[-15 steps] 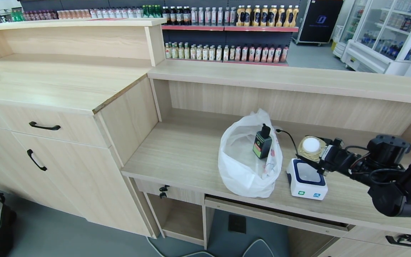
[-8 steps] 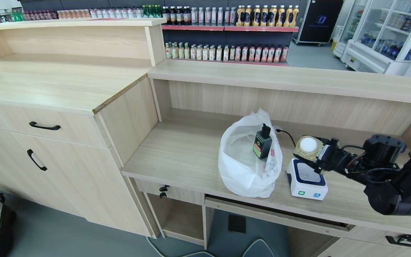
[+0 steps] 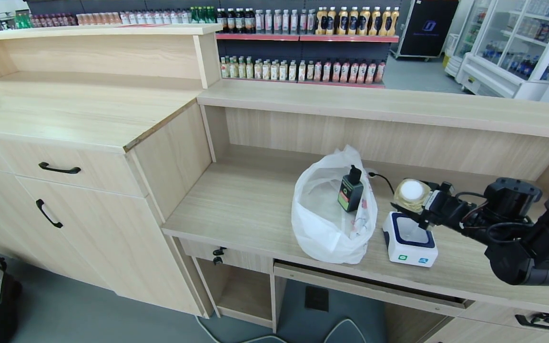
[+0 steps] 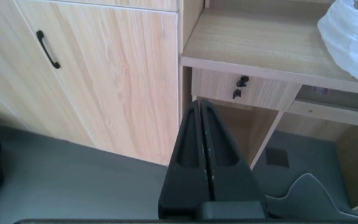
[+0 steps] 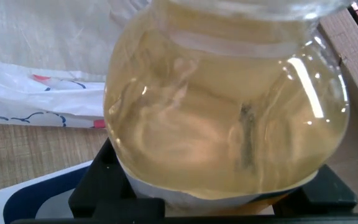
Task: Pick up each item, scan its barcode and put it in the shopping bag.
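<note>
Head view puts the right gripper just above the far edge of the barcode scanner, its jaws clamped on a small bottle held roughly upright with the white cap facing the camera. The step in hand looks like the scan. To do it well, I would bring the bottle squarely over the scanner's dark window and roll the wrist until the label's barcode faces down onto the glass. The round body probably needs a slow, steady turn rather than a quick pass. It should stay low but off the scanner, and only then swing across to the shopping bag, which stands open just beside the scanner on the wooden counter. The grip should stay firm, since the smooth curved wall could slip.

Up close in the right wrist view, the bottle is clear plastic, bulbous, filled with pale yellow liquid, with a white band low on its body; the dark fingers hug it from both sides.

The left gripper hangs low beside the cabinet front — jaws pressed together, empty.
</note>
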